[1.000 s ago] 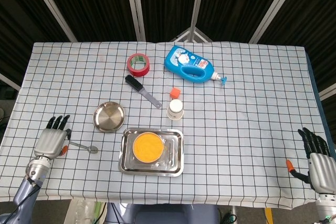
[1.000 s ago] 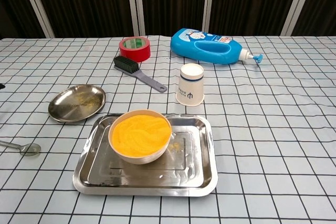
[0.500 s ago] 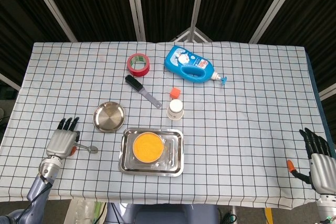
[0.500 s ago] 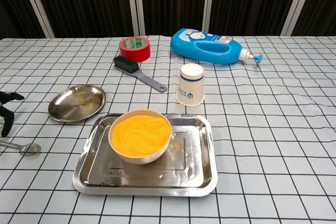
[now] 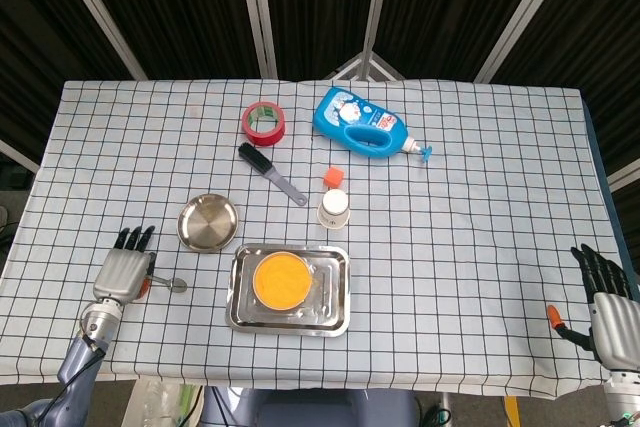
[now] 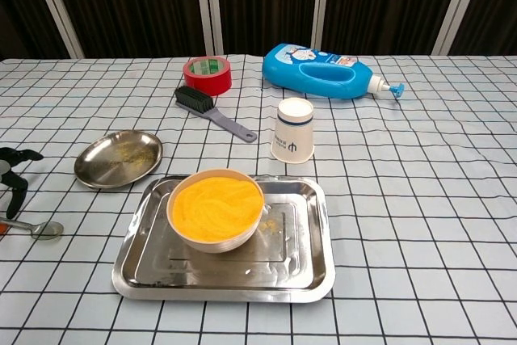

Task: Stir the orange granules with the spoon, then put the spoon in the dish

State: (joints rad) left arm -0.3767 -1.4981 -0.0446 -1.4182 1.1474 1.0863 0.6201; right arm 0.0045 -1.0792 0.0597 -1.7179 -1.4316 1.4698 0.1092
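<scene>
At the near left corner of the checked tablecloth [image 5: 480,247], the left hand [image 5: 122,273] lies flat over the handle of the spoon [image 5: 170,283], its dark fingers pointing away from the robot. Whether the hand actually pinches the handle cannot be told from either view; the chest view shows only its black fingertips [image 6: 11,169] at the frame's left edge, just above the spoon's bowl [image 6: 44,229]. The spoon's bowl pokes out to the right of the hand, resting on the cloth. Just beyond it sits the round steel dish [image 5: 209,222], holding nothing but a few orange specks. To the right of the spoon, a steel tray [image 5: 335,315] carries the bowl of orange granules [image 5: 280,280], filled nearly to the rim. Farther back stand a paper cup [image 5: 334,208], a small orange cube [image 5: 332,177], a dark brush [image 5: 271,174], a roll of red tape [image 5: 264,121] and a blue bottle [image 5: 362,123] lying on its side. The right hand [image 5: 605,302] rests at the near right edge, well apart from everything, fingers spread and holding nothing.
</scene>
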